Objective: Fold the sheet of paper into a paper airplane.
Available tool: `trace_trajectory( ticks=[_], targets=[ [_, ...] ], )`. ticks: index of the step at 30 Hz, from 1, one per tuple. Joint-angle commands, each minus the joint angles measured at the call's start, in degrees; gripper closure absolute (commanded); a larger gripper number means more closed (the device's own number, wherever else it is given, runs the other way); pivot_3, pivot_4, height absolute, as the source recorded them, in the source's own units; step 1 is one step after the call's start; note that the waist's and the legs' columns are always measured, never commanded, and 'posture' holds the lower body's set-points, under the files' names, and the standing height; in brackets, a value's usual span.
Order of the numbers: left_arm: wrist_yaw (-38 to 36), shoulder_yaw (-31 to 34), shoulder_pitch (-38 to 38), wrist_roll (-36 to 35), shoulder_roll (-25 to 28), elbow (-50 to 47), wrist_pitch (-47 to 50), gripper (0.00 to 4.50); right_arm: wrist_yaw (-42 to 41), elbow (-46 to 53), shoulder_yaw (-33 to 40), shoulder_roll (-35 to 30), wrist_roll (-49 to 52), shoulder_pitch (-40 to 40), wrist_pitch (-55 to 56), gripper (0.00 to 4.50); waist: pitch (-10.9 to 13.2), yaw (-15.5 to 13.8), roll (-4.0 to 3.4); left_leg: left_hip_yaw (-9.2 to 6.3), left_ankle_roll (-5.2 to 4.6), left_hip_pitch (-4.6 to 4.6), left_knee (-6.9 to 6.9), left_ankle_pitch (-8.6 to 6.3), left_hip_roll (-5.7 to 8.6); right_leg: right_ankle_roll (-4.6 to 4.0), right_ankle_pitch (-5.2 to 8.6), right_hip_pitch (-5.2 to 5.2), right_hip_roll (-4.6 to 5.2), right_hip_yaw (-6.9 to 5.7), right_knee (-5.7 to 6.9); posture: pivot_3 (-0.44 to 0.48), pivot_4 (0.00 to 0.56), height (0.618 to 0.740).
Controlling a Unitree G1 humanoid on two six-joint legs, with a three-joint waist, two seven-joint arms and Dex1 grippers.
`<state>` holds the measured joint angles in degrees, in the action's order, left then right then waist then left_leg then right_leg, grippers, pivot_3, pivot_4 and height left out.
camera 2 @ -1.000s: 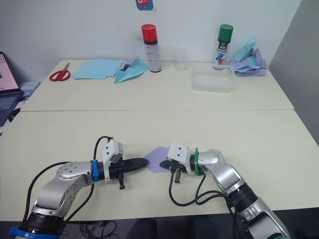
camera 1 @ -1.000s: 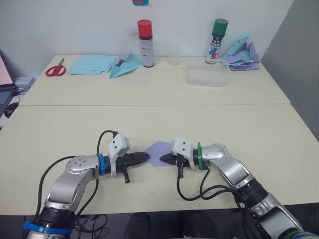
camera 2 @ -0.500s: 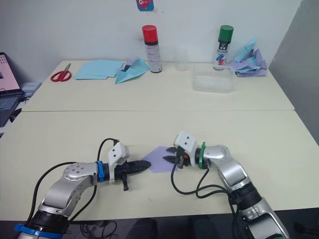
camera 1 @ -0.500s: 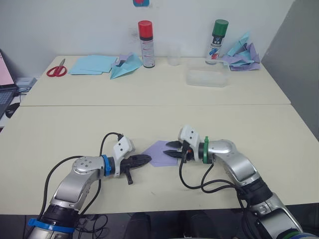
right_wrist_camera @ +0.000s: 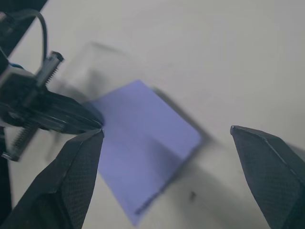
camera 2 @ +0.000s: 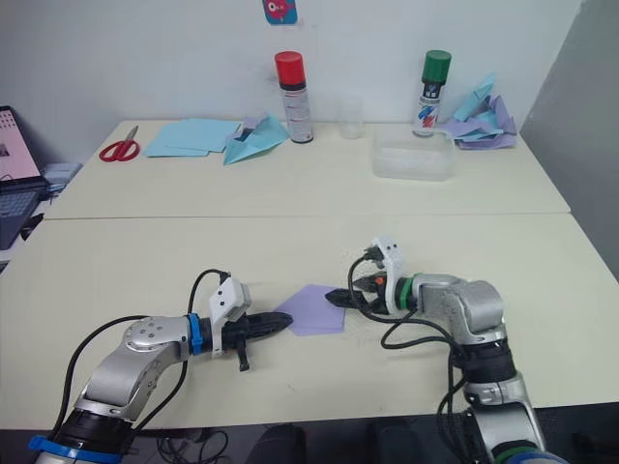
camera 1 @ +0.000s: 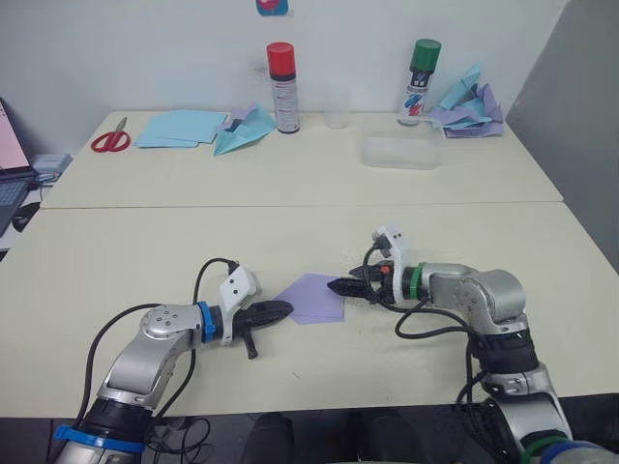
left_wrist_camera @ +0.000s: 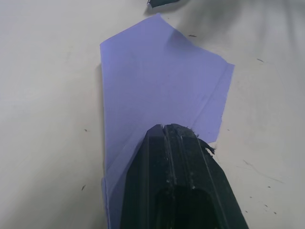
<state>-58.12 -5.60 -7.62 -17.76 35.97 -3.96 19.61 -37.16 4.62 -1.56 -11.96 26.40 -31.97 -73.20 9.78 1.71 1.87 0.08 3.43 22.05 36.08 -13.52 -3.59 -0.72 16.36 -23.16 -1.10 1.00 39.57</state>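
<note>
The thin lavender sheet of paper (camera 1: 311, 298) lies flat on the near cream table (camera 1: 145, 261), between our two grippers. It already has a pointed outline at its left end and a visible crease, so we judge we are in the early folds, with the airplane shape not yet made.

Our left gripper (left_wrist_camera: 177, 131) has its two black fingers pressed together, tips resting on the left part of the sheet and pinning it to the table. Our right gripper (right_wrist_camera: 167, 134) has its fingers spread wide, holding nothing, poised at the sheet's right edge and just beside it.

The next move, as we judge it, calls for the right fingers to catch a free edge or corner and carry it over the crease while the left tips hold the sheet in place. The paper is thin and flat on the table, so getting under its edge may be hard.

Farther off, on the back table, stand a red-capped spray can (camera 1: 282, 85) and a green-capped spray can (camera 1: 419, 80), with a clear plastic box (camera 1: 399, 152), pale blue sheets (camera 1: 179, 126), red-handled scissors (camera 1: 109, 138) and a heap of folded paper planes (camera 1: 469, 101).
</note>
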Motion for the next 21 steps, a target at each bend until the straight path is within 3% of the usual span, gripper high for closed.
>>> trace_trajectory(
  ticks=[1, 16, 19, 21],
  targets=[
    [-0.05, -1.7, 1.23, 1.24, 0.47, 1.9, 2.02, 4.5, 0.18, -1.09, 0.14, 0.66, 2.25, -1.43, -1.27, 0.07, 0.0, -0.01, 0.0, 0.01, 0.0, 0.01, 0.0, 0.0, 0.0, 0.0, 0.0, 0.0, 0.0, 0.01, -0.03, 0.0, 0.15, 0.74],
    [0.15, -1.86, 1.09, 1.3, 0.42, 1.58, 2.3, 4.5, -6.85, -15.32, -5.19, 2.51, 1.48, -2.49, 14.84, 0.07, -0.11, 0.15, -0.03, 0.03, -0.01, -0.06, 0.0, 0.0, -0.02, 0.03, -0.01, 0.01, -0.21, 0.04, -0.01, 0.0, 0.15, 0.74],
    [0.19, -1.91, 1.09, 1.36, 0.45, 1.44, 2.37, 4.5, -8.17, -17.21, -6.72, 2.61, 0.71, -3.01, 17.28, 0.65, -0.11, 0.14, -0.03, 0.03, -0.01, -0.06, 0.0, 0.0, -0.02, 0.03, -0.02, 0.01, -0.21, 0.04, -0.01, 0.0, 0.15, 0.74],
    [0.2, -1.9, 1.13, 1.38, 0.51, 1.37, 2.4, 4.5, -9.28, -17.49, -7.88, 2.39, 0.5, -3.29, 18.33, 1.36, -0.11, 0.14, -0.03, 0.03, -0.01, -0.05, -0.01, 0.0, -0.02, 0.03, -0.02, 0.01, -0.21, 0.04, -0.02, 0.0, 0.15, 0.74]
  ],
)
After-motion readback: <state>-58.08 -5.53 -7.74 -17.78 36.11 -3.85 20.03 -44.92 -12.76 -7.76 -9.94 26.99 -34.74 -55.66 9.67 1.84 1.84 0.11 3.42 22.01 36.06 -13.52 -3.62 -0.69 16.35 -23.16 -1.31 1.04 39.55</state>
